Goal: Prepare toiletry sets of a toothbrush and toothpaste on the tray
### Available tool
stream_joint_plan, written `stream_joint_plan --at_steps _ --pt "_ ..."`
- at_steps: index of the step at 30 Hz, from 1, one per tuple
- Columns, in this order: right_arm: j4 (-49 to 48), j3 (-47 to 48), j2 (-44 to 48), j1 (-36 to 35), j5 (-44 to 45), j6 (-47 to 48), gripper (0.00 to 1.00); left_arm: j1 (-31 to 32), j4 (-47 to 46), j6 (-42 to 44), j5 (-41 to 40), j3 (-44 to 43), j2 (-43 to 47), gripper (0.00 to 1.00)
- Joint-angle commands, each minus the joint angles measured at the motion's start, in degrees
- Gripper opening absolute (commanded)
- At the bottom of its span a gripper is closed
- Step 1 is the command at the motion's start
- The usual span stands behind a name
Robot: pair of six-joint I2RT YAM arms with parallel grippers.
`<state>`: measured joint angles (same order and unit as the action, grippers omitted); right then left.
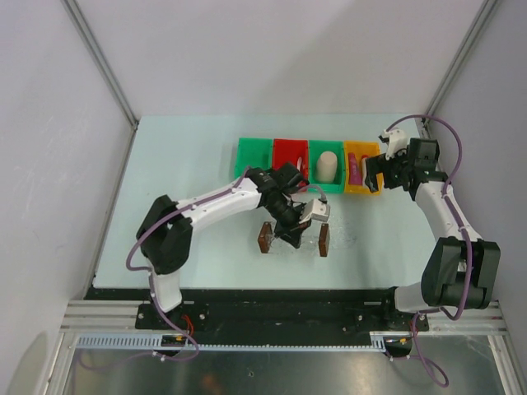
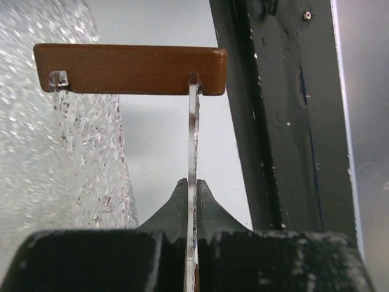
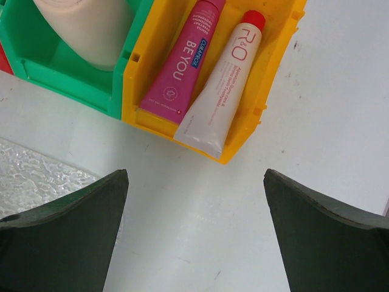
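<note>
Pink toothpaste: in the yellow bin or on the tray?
In the bin: the toothpaste lies inside the yellow bin beside a white tube.

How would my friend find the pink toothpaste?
Find the row of coloured bins across the table. In the yellow bin at its right end lie two tubes. The toothpaste is the pink one, left of the white tube with a red cap.

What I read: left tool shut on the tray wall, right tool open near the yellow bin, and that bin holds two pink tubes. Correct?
Not quite. The yellow bin holds one pink tube and one white tube with a red cap; the right wrist view shows it. The rest stands: left tool shut on the tray wall, right tool open near the bin.
</note>
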<state>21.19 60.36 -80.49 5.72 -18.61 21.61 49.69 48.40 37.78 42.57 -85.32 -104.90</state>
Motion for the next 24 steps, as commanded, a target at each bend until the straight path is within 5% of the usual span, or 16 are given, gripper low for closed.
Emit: stream_joint_plan --at_steps 1,11,24 --pt "-0.4 2.3 -0.9 -0.5 0.7 0.7 1.00 -2.1 9.4 5.4 7.7 -5.1 -1.9 0.00" --pt "-0.3 2.3 -1.2 -0.8 1.0 0.9 1.00 -3.8 21.3 9.9 10.2 -12.9 -9.7 0.00" --pt "-0.1 2.4 -1.1 -0.9 0.7 0.9 1.00 -3.9 22.8 9.1 9.5 -19.5 -15.7 0.00"
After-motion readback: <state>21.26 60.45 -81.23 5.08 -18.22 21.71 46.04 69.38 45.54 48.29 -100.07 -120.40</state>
